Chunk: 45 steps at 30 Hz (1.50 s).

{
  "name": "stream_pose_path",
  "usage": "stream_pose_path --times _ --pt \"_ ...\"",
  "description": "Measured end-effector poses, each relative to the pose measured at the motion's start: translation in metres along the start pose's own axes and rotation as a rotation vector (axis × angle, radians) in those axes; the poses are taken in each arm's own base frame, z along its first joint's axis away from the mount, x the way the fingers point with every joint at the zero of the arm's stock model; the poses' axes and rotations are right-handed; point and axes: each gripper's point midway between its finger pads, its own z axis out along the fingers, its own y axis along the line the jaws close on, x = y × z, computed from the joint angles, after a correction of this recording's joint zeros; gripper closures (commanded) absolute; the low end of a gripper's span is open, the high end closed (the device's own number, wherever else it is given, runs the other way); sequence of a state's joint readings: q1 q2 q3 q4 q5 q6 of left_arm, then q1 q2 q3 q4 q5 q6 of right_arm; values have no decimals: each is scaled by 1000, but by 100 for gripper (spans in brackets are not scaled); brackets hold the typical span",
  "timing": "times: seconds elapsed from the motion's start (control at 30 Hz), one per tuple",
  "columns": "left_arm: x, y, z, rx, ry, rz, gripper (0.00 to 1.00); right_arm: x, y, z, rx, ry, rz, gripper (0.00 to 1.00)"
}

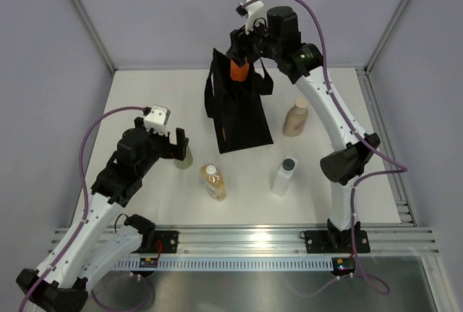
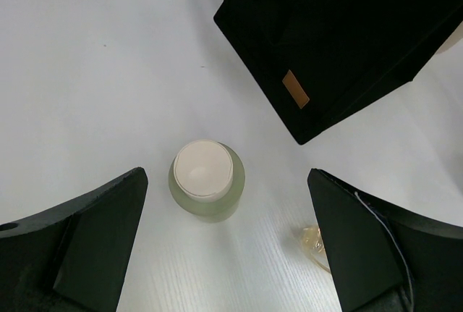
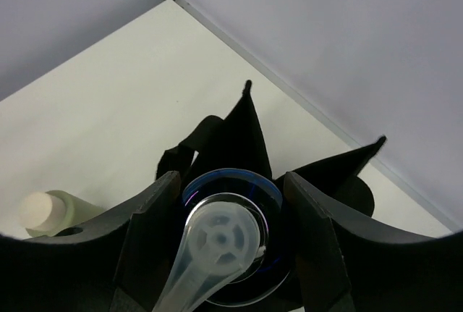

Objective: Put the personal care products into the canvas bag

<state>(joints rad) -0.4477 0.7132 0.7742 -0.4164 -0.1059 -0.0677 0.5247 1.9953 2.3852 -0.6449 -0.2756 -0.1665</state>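
The canvas bag (image 1: 239,113) is plain black with one small tan label (image 2: 295,88), on a white table (image 1: 145,95) between pale lilac-grey walls (image 1: 51,73). The bottles are an orange bottle (image 1: 239,70) with a blue top and clear pump head, a beige pump bottle (image 1: 295,118), a white bottle (image 1: 283,176) with a black cap, an amber bottle (image 1: 213,183) with a pale cap, and a pale olive bottle (image 2: 207,182) with a white lid. The left arm (image 1: 87,225) and right arm (image 1: 329,106) are white with black joints and purple cables (image 1: 87,138).
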Motion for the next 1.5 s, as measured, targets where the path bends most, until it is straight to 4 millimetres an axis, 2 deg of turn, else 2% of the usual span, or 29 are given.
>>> stream_pose_path --times 0.2,0.4,0.5,0.57,0.67,0.83,0.97,1.17,1.23,1.33,1.47,1.5 --pt "0 0 0 0 0 0 1 25 -2 12 6 58 -17 100" --pt "0 0 0 0 0 0 1 66 5 17 -36 156 -16 100" --pt "0 0 0 0 0 0 1 73 11 15 -69 180 -27 100" --pt "0 0 0 0 0 0 1 78 16 13 -94 191 -47 100" --pt "0 0 0 0 0 0 1 96 30 11 -136 236 -74 100" --pt "0 0 0 0 0 0 1 117 55 16 -206 275 -99 100" --pt "0 0 0 0 -1 0 1 126 65 18 -243 288 -108 100" --pt "0 0 0 0 -1 0 1 127 65 18 -246 289 -104 98" --pt "0 0 0 1 -1 0 1 127 62 17 -243 290 -88 96" --pt "0 0 0 1 -1 0 1 127 54 15 -231 290 -42 86" --pt "0 0 0 1 1 0 1 125 37 12 -184 291 18 83" --pt "0 0 0 1 2 1 1 126 33 12 -169 292 29 77"
